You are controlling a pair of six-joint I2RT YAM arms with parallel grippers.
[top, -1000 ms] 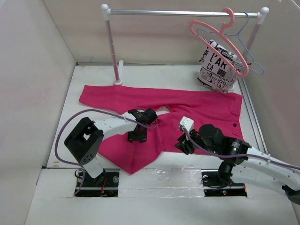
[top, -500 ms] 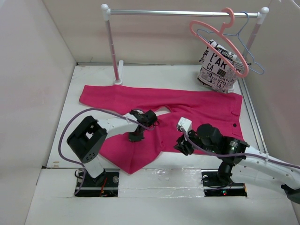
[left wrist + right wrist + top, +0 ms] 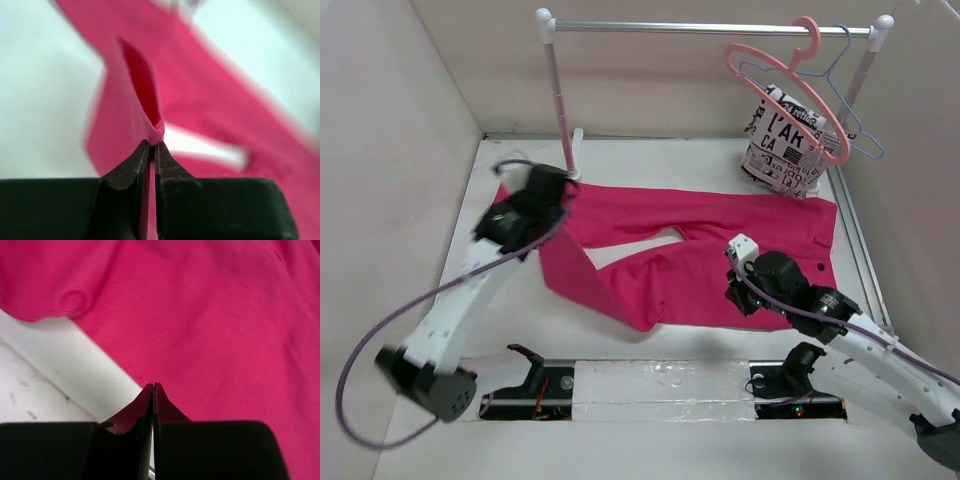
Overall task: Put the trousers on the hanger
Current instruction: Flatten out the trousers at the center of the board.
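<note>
The magenta trousers (image 3: 720,240) lie flat across the table, waist to the right. My left gripper (image 3: 558,202) is shut on the hem of one leg (image 3: 156,131) and holds it lifted and folded over at the left. In the left wrist view, pink cloth shows between the fingertips (image 3: 152,145). My right gripper (image 3: 734,292) sits at the near edge of the trousers (image 3: 215,315). Its jaws (image 3: 153,386) are shut, tips at the fabric's border, with no cloth visible between them. The salmon-pink hanger (image 3: 785,90) hangs on the rail at the back right.
A silver rail (image 3: 710,28) on white posts (image 3: 560,100) spans the back. A thin light-blue wire hanger (image 3: 850,110) hangs beside the pink one. A white plastic bag with black lettering (image 3: 785,145) sits beneath them. Walls close in on both sides.
My left gripper shut on the near leg's cloth and swung up and far left, folding that leg over. My right gripper shut and shifted slightly right.
</note>
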